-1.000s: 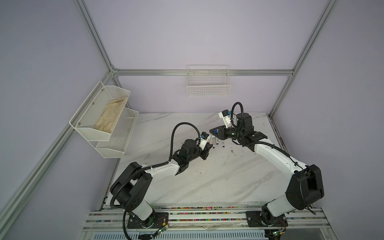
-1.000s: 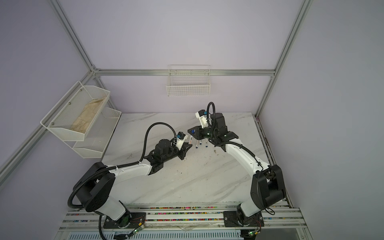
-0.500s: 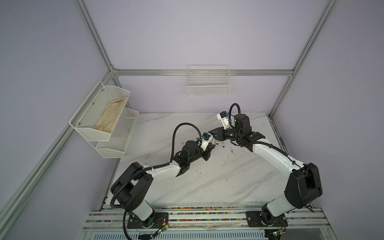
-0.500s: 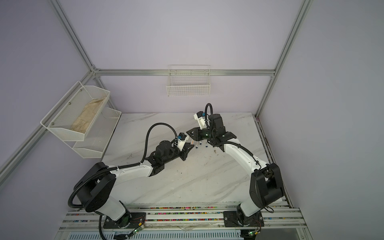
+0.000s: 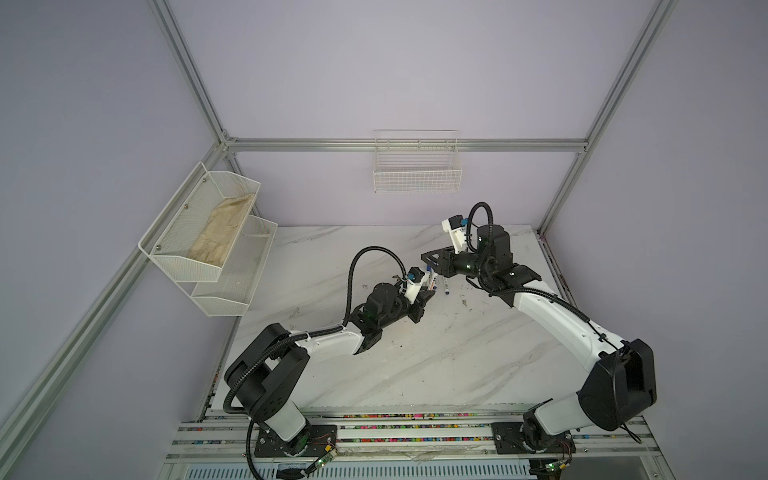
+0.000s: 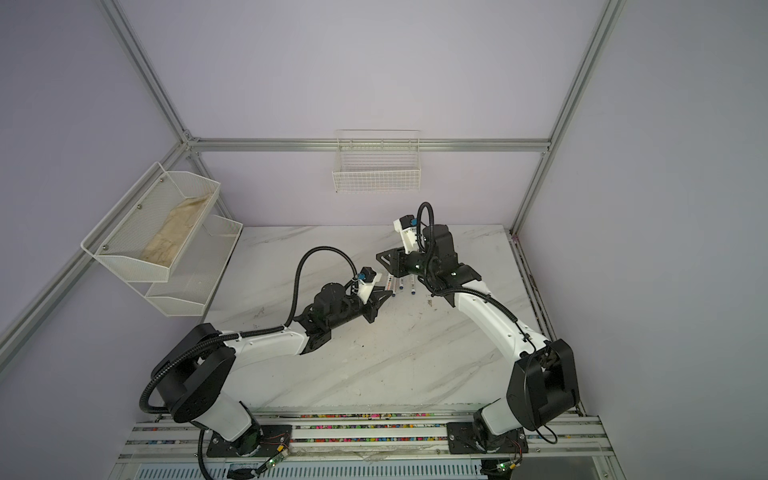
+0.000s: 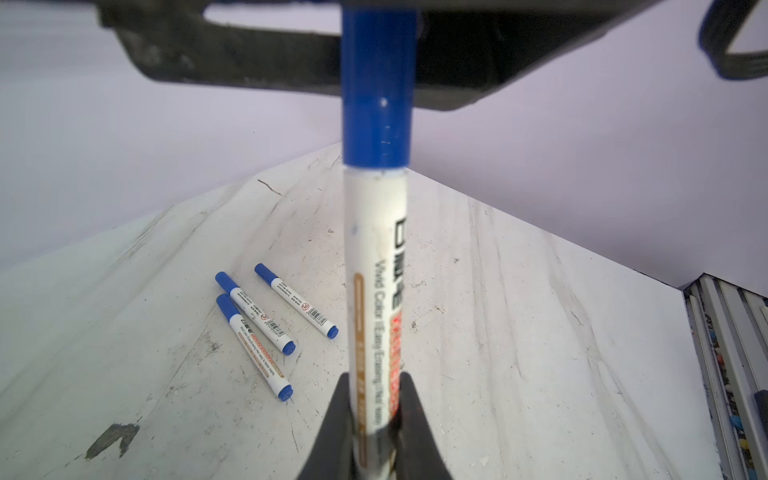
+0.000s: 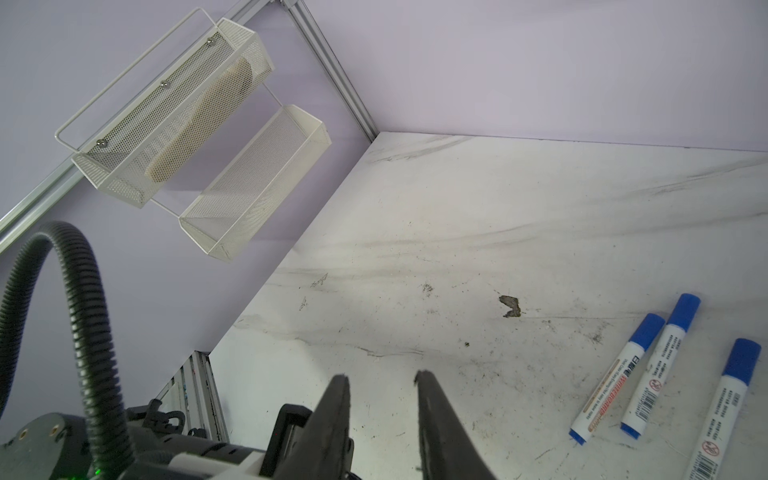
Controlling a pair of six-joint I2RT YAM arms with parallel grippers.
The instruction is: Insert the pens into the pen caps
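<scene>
**A:** Pen status?

**B:** The held pen [image 7: 376, 291] is clamped by its white barrel in the left gripper [image 7: 376, 382]. Its blue cap [image 7: 378, 95] is on and sits flush with the barrel. The capped end points away from the fingers [image 7: 340, 399], toward the right gripper.

**A:** Where is it over the table?

**B:** Off the surface, mid-table and a bit far of centre. In both top views the left gripper [image 5: 430, 296] is just near-left of the right one.

**A:** And the other pens?

**B:** The three pens [image 7: 257, 316] lie flat on the marble table [image 5: 415, 365], all capped. They are side by side, roughly parallel, with caps toward the far side and blue end plugs toward the near side. Two are tight together [image 8: 615, 374] and the third [image 8: 723, 411] is slightly apart. In a top view [image 6: 401, 284] they lie just right of the left gripper's tip, partly under the right gripper.

**A:** Right gripper?

**B:** The right gripper [image 8: 382, 376] has its jaws parted with nothing between them, only bare table behind the gap. It is raised above the three pens [image 5: 428, 257]. (I can't tell whether it touches the held pen's cap; the wrist view only shows them overlapping.)

**A:** Anything else around?

**B:** A two-tier mesh shelf [image 5: 199, 232] is on the left wall, with a beige cloth [image 5: 220, 232] in the upper tier. A wire basket [image 5: 417, 174] is on the far wall.
</scene>
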